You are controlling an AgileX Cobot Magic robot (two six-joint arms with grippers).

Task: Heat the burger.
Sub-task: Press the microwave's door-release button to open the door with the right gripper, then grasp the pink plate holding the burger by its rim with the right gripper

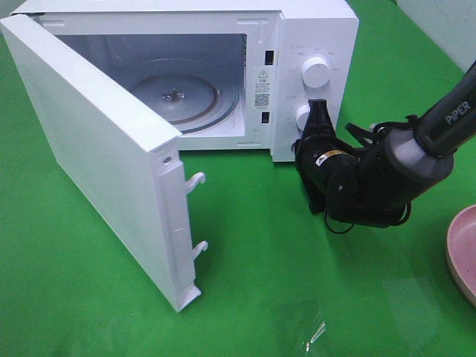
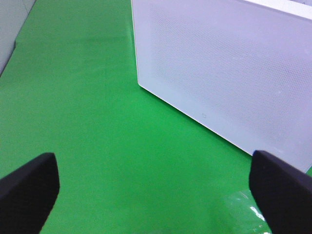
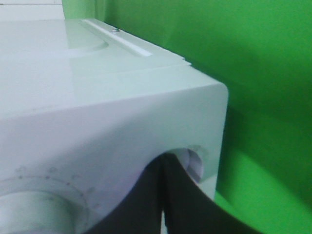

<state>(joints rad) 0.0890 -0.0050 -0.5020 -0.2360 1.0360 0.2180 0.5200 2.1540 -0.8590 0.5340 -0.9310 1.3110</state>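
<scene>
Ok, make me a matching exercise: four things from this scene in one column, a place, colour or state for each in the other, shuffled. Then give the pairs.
1. door
2. turntable
3. plate
4. right hand

A. pink
B. shut, at the lower knob
C. swung open
D. inside the microwave

Pairs: 1-C; 2-D; 3-A; 4-B
</scene>
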